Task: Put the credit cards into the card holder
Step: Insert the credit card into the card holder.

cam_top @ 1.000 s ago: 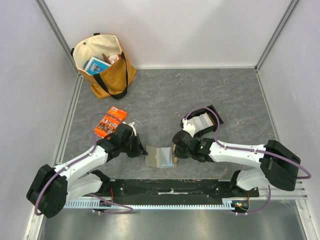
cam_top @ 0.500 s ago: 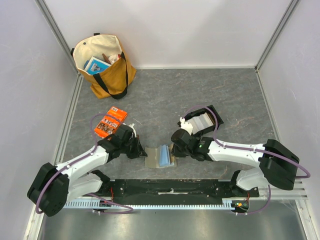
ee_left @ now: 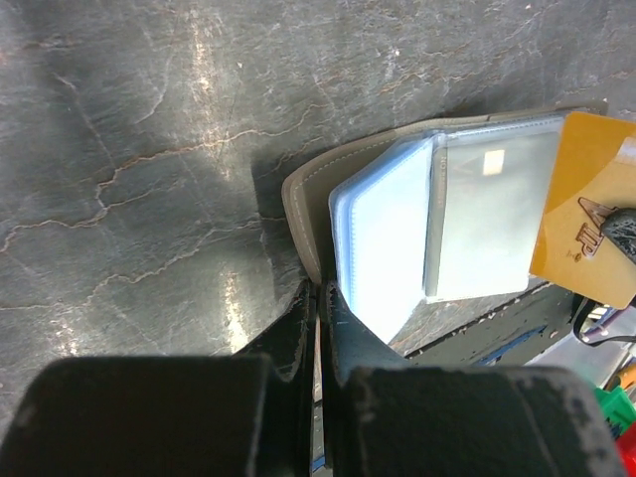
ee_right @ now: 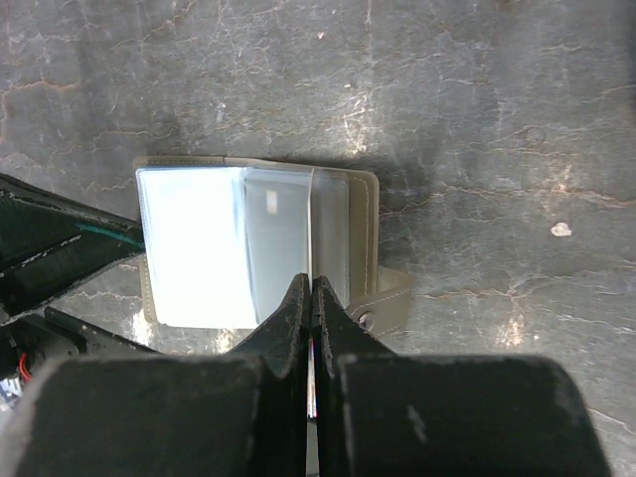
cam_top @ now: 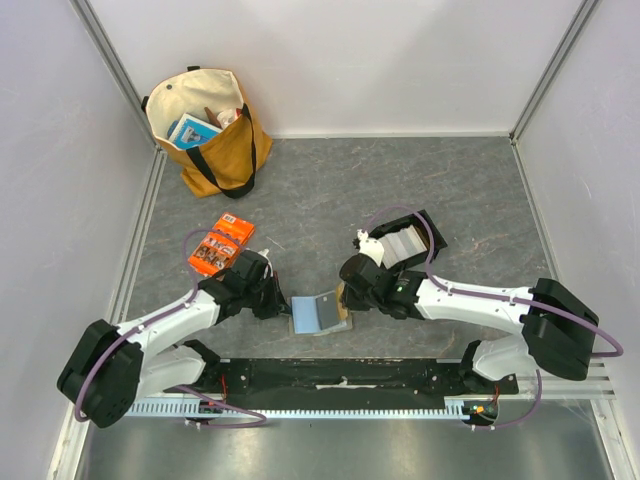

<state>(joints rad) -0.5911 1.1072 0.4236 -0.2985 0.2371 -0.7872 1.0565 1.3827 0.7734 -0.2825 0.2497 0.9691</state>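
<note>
The olive-grey card holder point(cam_top: 318, 312) lies open on the table between my arms, its clear pale-blue sleeves point(ee_left: 388, 238) fanned out. My left gripper point(cam_top: 283, 303) is shut on the holder's left cover edge point(ee_left: 298, 214), and a thin tan strip shows between its fingertips point(ee_left: 320, 288). My right gripper point(cam_top: 347, 297) is shut on a tan credit card point(ee_left: 586, 214) held edge-on over the holder's right half point(ee_right: 343, 229), near the snap tab point(ee_right: 383, 303). More credit cards point(cam_top: 403, 243) are stacked in a black tray.
The black tray point(cam_top: 432, 228) stands behind my right arm. An orange printed packet point(cam_top: 220, 245) lies behind my left arm. A tan tote bag point(cam_top: 205, 130) stands at the back left. The arm base rail point(cam_top: 340, 375) runs along the near edge.
The holder's pale-blue sleeve has flipped over to the left and now lies flat, with a grey page raised on the right. My left gripper has stayed shut at the holder's left edge. My right gripper has shifted slightly left.
</note>
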